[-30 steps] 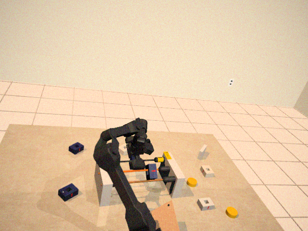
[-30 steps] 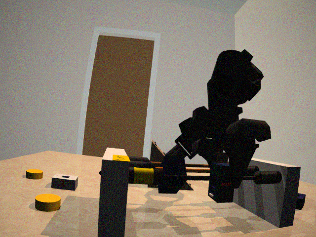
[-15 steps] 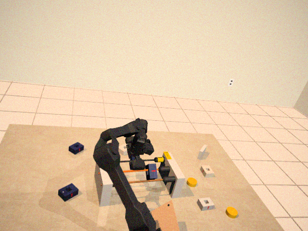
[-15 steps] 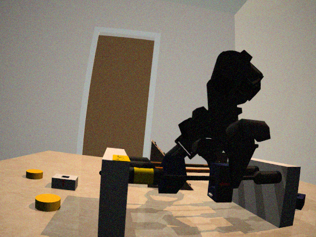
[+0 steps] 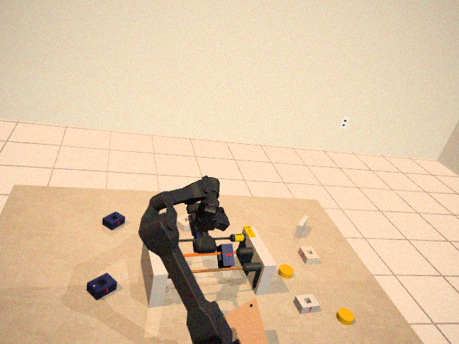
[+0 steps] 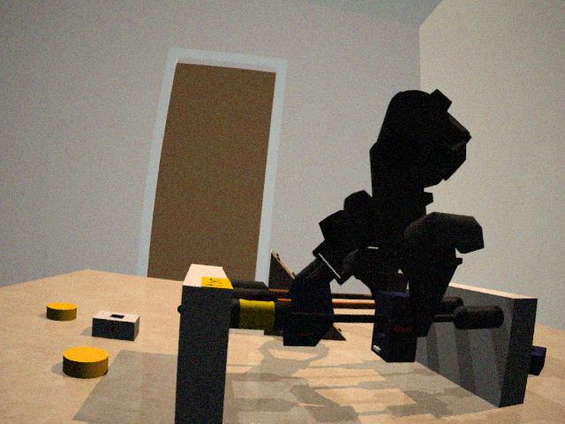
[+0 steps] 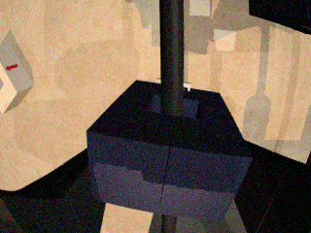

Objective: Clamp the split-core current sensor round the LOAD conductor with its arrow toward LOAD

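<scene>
A dark blue sensor [image 5: 198,234] [image 6: 393,337] [image 7: 167,146] surrounds the black conductor [image 5: 222,239] [image 6: 356,318] [image 7: 171,53], the one with a yellow band [image 5: 238,237] [image 6: 257,314]. Its halves meet at a thin seam in the wrist view. A small white part shows at its far edge there. The red mark on its side is too dark to read for direction. The yellow marker [image 5: 249,231] [image 6: 216,282] lies on the end wall beside the banded end; its lettering is illegible. My gripper [image 5: 201,242] [image 6: 397,314] [image 7: 165,143] is open around the sensor, one finger on each side.
Another dark blue sensor [image 5: 226,255] [image 6: 309,312] sits on the middle orange conductor. White end walls [image 5: 155,284] [image 5: 266,277] bound the rack. Several blue and white blocks, yellow discs [image 5: 286,271] [image 5: 345,315] and a slanted wooden board [image 5: 246,322] stand around it.
</scene>
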### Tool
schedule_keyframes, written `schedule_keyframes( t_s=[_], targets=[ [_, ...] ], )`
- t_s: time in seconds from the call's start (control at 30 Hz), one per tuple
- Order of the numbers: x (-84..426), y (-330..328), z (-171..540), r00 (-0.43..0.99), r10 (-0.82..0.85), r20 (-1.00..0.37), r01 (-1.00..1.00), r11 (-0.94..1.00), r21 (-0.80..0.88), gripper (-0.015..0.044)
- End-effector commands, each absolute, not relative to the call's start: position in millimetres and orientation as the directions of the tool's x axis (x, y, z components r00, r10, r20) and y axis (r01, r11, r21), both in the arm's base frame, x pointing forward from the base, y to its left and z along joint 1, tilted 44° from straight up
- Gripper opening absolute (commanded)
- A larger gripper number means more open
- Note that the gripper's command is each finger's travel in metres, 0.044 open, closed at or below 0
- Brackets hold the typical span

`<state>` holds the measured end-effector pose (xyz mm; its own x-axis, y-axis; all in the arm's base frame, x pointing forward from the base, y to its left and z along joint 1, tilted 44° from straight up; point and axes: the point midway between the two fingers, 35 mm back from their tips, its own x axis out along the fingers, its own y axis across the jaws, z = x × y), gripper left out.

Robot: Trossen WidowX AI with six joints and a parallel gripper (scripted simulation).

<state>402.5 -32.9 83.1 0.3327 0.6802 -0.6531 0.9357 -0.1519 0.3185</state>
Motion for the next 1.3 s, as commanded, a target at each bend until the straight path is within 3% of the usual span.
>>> schedule_keyframes(
  t_s=[0.0, 1.0, 1.27],
  targets=[
    [402.4, -32.9, 83.2, 0.332, 0.680, -0.653, 0.936, -0.151, 0.319, 0.0252],
    [402.5, -32.9, 83.1, 0.333, 0.680, -0.653, 0.936, -0.152, 0.319, 0.0259],
    [402.5, -32.9, 83.1, 0.333, 0.680, -0.653, 0.936, -0.152, 0.319, 0.0206]
  ],
)
